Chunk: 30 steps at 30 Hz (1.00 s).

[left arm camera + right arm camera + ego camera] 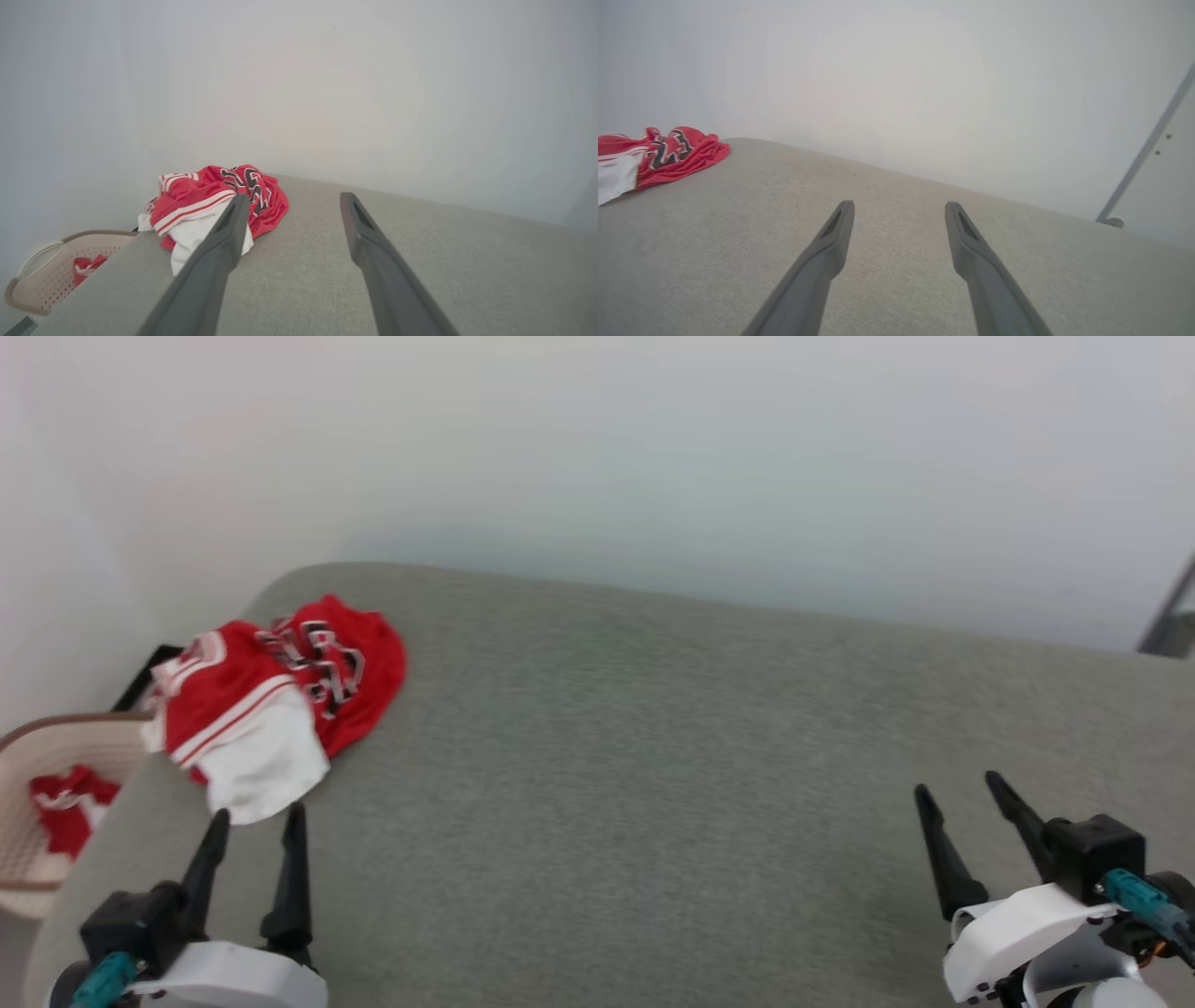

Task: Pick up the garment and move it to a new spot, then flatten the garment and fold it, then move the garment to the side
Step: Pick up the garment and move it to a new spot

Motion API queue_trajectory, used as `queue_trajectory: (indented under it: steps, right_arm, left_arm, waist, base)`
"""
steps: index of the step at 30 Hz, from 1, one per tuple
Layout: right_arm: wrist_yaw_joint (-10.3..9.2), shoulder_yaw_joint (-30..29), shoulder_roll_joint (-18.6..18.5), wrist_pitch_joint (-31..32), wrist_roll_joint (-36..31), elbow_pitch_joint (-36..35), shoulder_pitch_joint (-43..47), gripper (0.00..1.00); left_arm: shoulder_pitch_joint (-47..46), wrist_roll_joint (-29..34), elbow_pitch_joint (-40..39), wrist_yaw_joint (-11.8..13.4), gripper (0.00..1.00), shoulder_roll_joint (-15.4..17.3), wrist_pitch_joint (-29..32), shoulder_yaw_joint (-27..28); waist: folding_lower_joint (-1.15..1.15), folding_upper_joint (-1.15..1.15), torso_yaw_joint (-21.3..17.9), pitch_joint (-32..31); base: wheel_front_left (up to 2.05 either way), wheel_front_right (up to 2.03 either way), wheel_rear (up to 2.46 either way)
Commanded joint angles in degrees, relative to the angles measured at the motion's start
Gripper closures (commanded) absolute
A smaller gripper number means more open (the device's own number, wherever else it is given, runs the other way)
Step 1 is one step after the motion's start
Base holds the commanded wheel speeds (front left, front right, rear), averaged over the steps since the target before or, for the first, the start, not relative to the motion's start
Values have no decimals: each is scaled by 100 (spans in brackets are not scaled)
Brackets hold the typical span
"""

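The garment [280,700] lies crumpled at ten o'clock on the grey surface [653,756], its number 23 readable, the other lettering folded and illegible. The left gripper [259,809] and right gripper [957,782] gape wide, empty.

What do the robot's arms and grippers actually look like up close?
The left gripper and right gripper each have two long, dark, tapering fingers set on a black block. Behind that sits a rounded white wrist shell, with a teal connector plugged in at its side.
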Motion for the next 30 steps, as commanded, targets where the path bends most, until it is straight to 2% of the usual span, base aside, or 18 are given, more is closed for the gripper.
queue_trajectory:
  steps: [1, 10, 16, 22, 30]
  right_arm:
    - [-6, 79, -1, -18, 56, 17, -7, 0]
    - [-7, 380, 29, -82, 220, 133, -56, 0]
    - [-7, 433, -6, -84, 233, 165, -111, 0]
    - [-7, 513, -93, 49, 205, 103, -240, 0]
    - [-7, 556, -316, 382, -2, -336, -733, 0]
  left_arm:
    - [69, -43, -48, 56, 0, 31, 37, 48]
    - [256, -178, -323, 132, 0, 188, 290, 172]
    - [121, -385, -395, 48, 0, 223, 470, 224]
    - [-447, -762, -163, -281, 0, 468, 890, 253]
    - [-1887, -1506, 551, -605, 0, 1063, 1660, 337]
  waist:
    - [0, 0, 491, -206]
    - [0, 0, 1188, -342]
    - [0, 0, 1292, -283]
    - [0, 0, 1086, 16]
    - [0, 0, 456, 1159]
  base:
    - [0, 0, 0]
    - [0, 0, 0]
    - [0, 0, 0]
    - [0, 0, 0]
    - [0, 0, 0]
